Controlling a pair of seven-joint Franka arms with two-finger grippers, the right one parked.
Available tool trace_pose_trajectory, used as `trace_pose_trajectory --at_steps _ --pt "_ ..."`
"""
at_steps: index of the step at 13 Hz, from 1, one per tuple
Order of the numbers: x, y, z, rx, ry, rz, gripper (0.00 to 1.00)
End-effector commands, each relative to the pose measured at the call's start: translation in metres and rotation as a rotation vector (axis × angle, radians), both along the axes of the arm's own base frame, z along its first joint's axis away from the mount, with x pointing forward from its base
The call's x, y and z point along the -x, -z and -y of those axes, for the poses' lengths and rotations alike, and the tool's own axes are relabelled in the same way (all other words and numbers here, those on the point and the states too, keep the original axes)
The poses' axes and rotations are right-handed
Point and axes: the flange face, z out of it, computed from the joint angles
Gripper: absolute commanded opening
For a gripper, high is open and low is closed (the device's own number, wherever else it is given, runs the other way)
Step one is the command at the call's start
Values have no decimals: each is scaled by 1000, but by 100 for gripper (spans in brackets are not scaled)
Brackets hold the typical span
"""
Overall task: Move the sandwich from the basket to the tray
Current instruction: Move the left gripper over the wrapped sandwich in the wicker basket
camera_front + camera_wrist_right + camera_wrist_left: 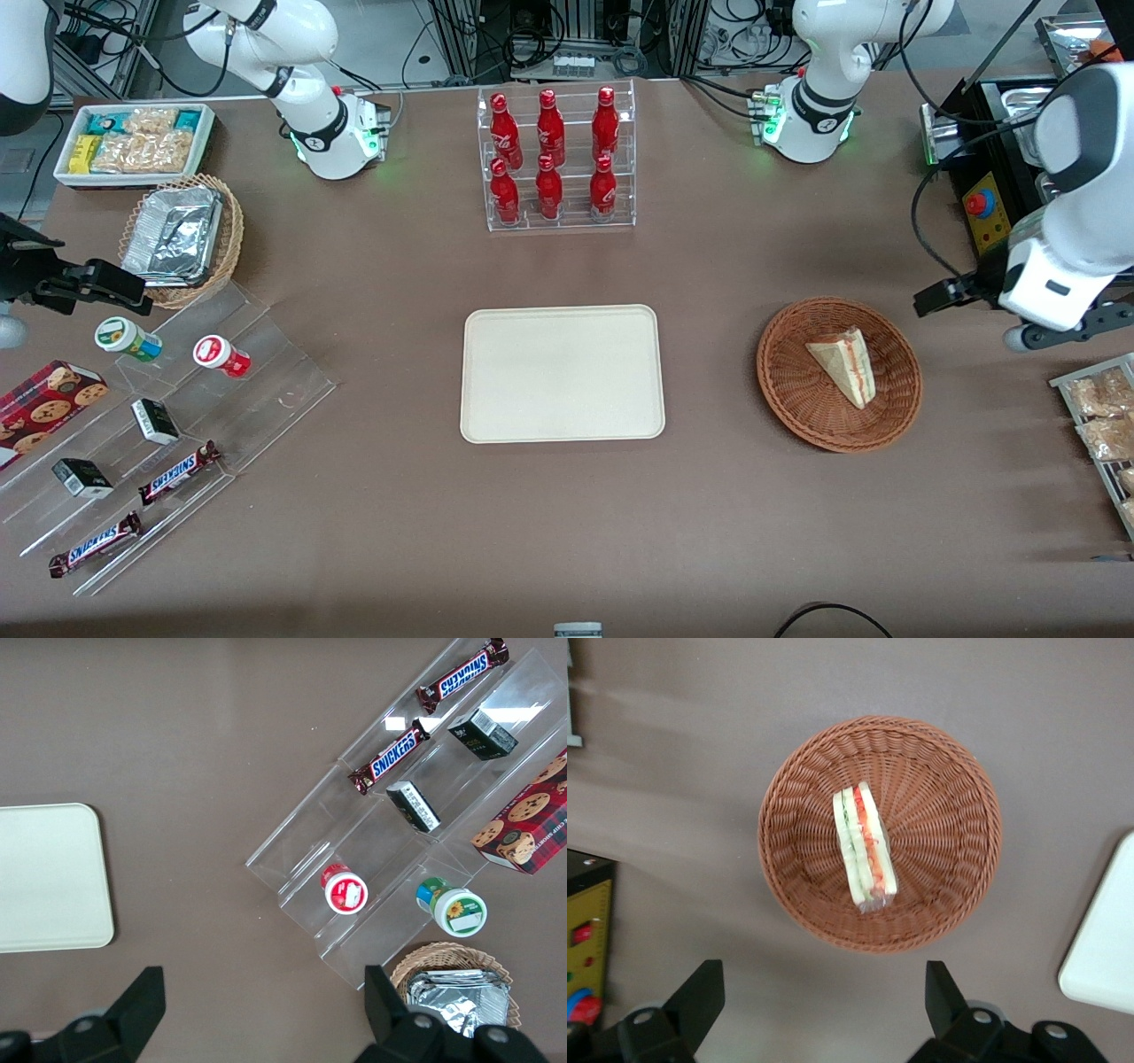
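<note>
1. Front view: the sandwich (843, 363) lies in the basket (797, 403), right of centre in the frame. The tray (562, 372) sits bare at centre, well apart from the basket.
2. Front view: the gripper (952, 295) hangs above the table at the right edge, just beside the basket; its fingers are hard to read here.
3. Left wrist view: both fingers (700, 997) stand spread wide, grasping nothing. The sandwich's red and green filling edge faces the camera, and a tray corner (1103, 948) shows.

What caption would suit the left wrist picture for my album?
Open gripper hovers above the sandwich lying in its basket, tray corner alongside.
</note>
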Motion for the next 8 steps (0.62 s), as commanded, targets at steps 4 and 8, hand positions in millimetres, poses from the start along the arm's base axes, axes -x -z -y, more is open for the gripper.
trace_pose_trajectory --at_steps 4,8 --pt "23 82 15 -7 -157 56 100" --pt "31 126 28 -6 -218 74 100"
